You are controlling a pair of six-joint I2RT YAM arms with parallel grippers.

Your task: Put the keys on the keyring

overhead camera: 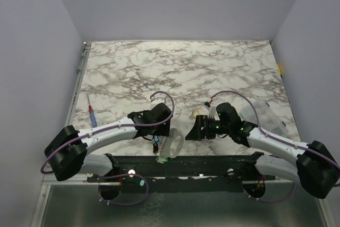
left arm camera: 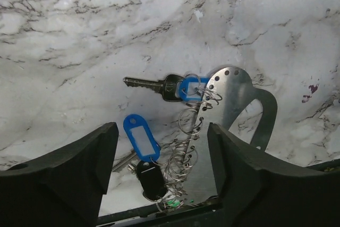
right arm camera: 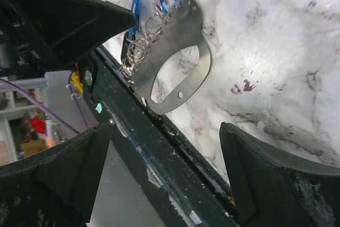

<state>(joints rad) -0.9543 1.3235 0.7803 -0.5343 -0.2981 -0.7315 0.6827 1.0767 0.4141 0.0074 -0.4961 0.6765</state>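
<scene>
Blue-tagged metal keys (left arm camera: 147,83) and a flat silver keyring plate (left arm camera: 234,91) are framed by the released left gripper (left arm camera: 162,134); right gripper (right arm camera: 166,131) likewise released.

Even bright light — glare, blurred foreground

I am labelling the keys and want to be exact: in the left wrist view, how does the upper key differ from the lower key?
The upper key shows its whole silver blade, pointing left; the lower key shows mainly its black head. The upper key lies by the holed end of the metal plate; the lower key lies near the picture's bottom edge. Both have a blue tag.
</scene>
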